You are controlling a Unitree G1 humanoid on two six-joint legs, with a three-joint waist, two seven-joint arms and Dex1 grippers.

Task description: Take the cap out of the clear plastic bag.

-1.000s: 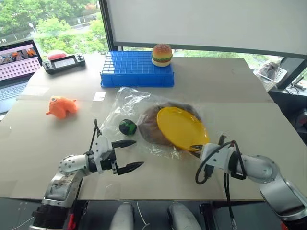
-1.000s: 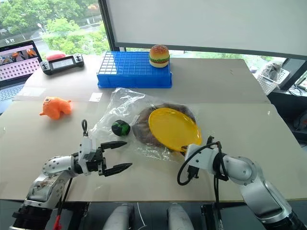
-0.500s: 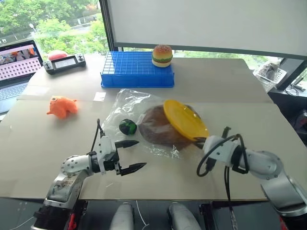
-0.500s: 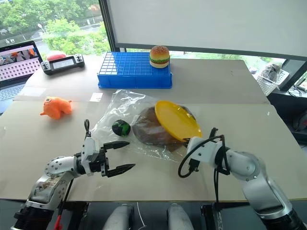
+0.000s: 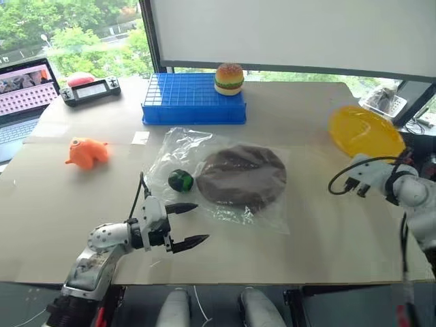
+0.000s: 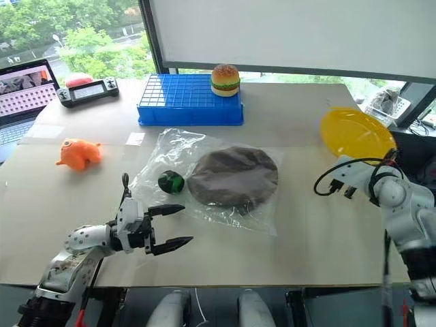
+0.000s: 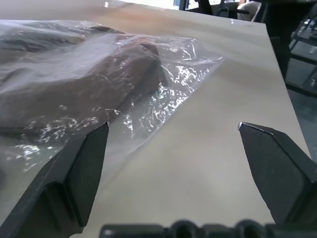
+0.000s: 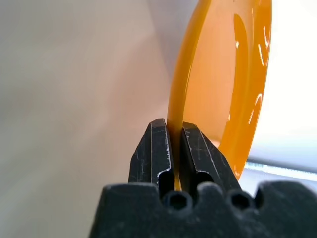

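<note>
The dark brown cap [image 5: 242, 175] lies flat inside the clear plastic bag [image 5: 178, 145] in the middle of the table. A small green-and-black ball [image 5: 180, 180] sits at the bag's left side. My left gripper [image 5: 185, 223] is open just in front of the bag's near-left edge, pointing right. In the left wrist view the bag's crinkled edge [image 7: 184, 74] and the cap [image 7: 74, 84] lie just ahead of its spread fingers [image 7: 81, 171]. My right gripper [image 8: 174, 134] is shut on the rim of a yellow plate [image 5: 365, 131], held on edge above the table's right side.
A blue crate [image 5: 194, 99] with a toy burger [image 5: 229, 78] stands behind the bag. An orange toy [image 5: 87, 151] lies at the left. A laptop [image 5: 24, 88] and a handheld controller [image 5: 92, 88] are at the far left.
My right gripper has lifted the yellow plate off the bag and swung it far to the right, uncovering the cap. The left gripper has stayed in place, open.
</note>
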